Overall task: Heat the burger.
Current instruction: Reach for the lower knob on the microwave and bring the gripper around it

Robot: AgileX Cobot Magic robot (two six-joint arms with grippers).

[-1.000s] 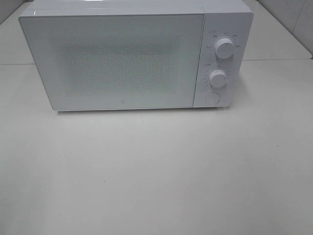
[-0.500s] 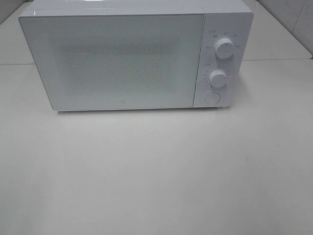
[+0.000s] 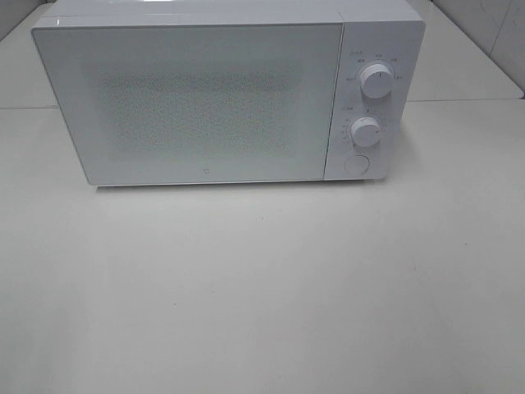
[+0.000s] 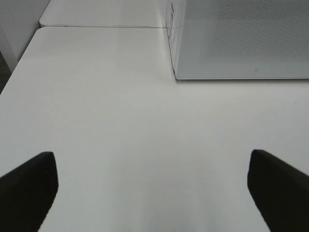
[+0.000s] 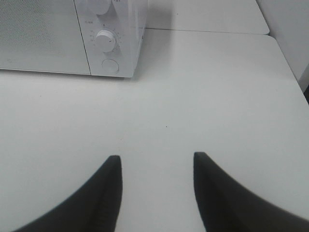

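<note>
Microwave [image 3: 205, 98] w/ door [image 3: 197, 107] shut on white table [image 3: 262, 287]; both grippers empty.
Ext. high: upper knob [image 3: 376, 80], lower knob [image 3: 367, 131] and round button [image 3: 355, 164] stacked on the right panel; burger's location can't tell, window too frosted. Left wrist: left gripper [image 4: 151, 154] spread wide over bare table, microwave corner ahead. Right wrist: right gripper [image 5: 157, 155] parted, nothing btwn fingers, facing the knob panel.
</note>
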